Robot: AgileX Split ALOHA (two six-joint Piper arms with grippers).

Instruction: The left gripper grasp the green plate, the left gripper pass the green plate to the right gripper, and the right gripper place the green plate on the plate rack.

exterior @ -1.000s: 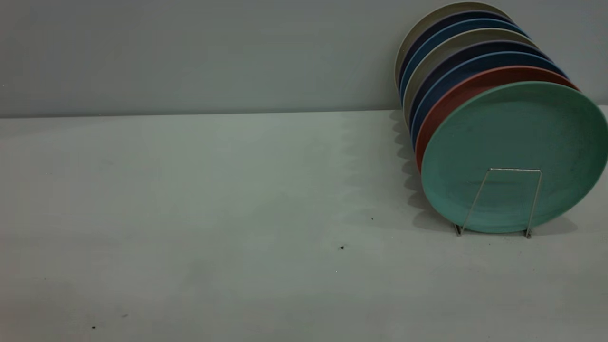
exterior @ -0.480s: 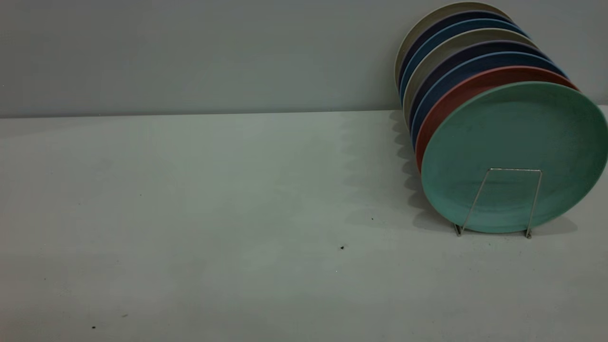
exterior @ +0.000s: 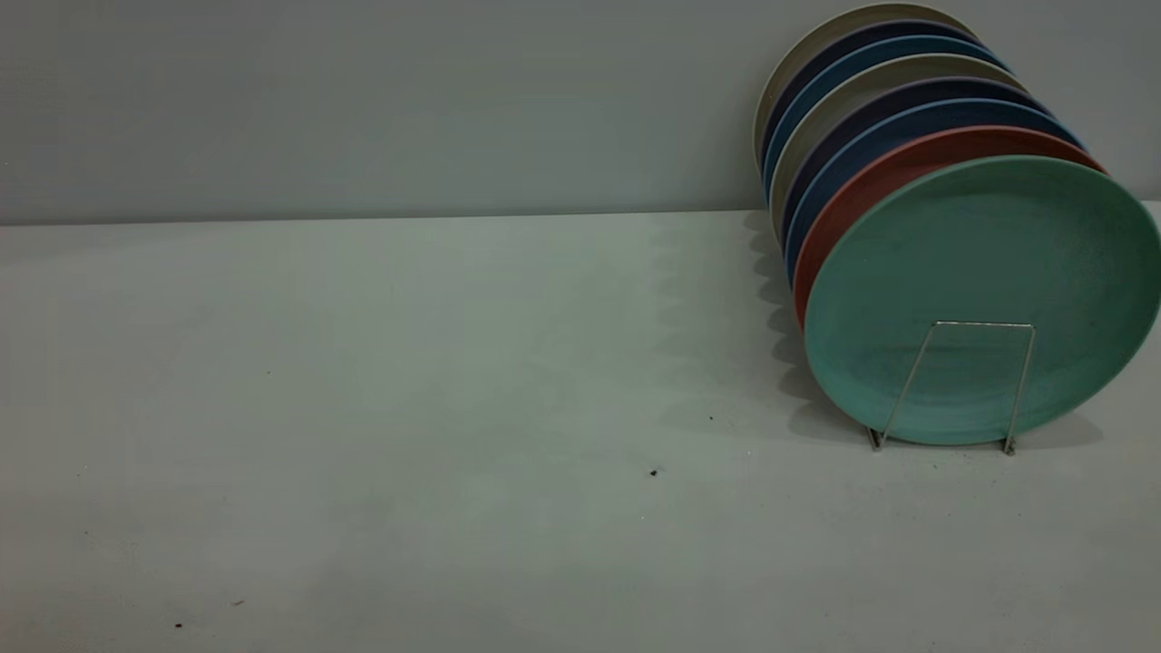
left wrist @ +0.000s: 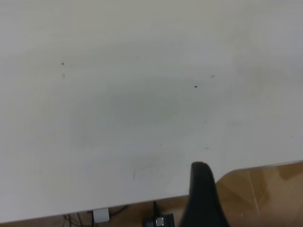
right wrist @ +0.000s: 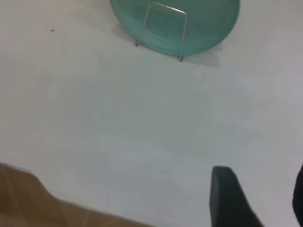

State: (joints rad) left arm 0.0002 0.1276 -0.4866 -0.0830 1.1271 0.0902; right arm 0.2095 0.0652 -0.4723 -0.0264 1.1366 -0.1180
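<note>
Plates stood in a leaning row at the right end of the white table (exterior: 408, 408), held upright in the rack (exterior: 961, 381). The green plate (exterior: 989, 263) was the front one, nearest the camera, its face turned toward the viewer; one silver wire loop of the rack crossed its lower middle, with both loop feet resting on the table just below the plate's lower edge. Directly behind it sat a red plate (exterior: 853, 195), then several dark blue ones and two pale beige ones, each showing only as an arc of rim. The stack cast a scalloped shadow on the table to its left. A few dark specks marked the tabletop.

Neither arm appeared in the exterior view. The right wrist view looked across bare table to the green plate and the wire loop, well apart from the right gripper (right wrist: 258, 198); one dark finger (right wrist: 227, 198) showed fully and a second only at the frame edge, with a wide gap between them and nothing held. The left wrist view showed a single dark finger (left wrist: 201, 194) of the left gripper over the table edge; whether that pincer was spread or closed could not be told.
</note>
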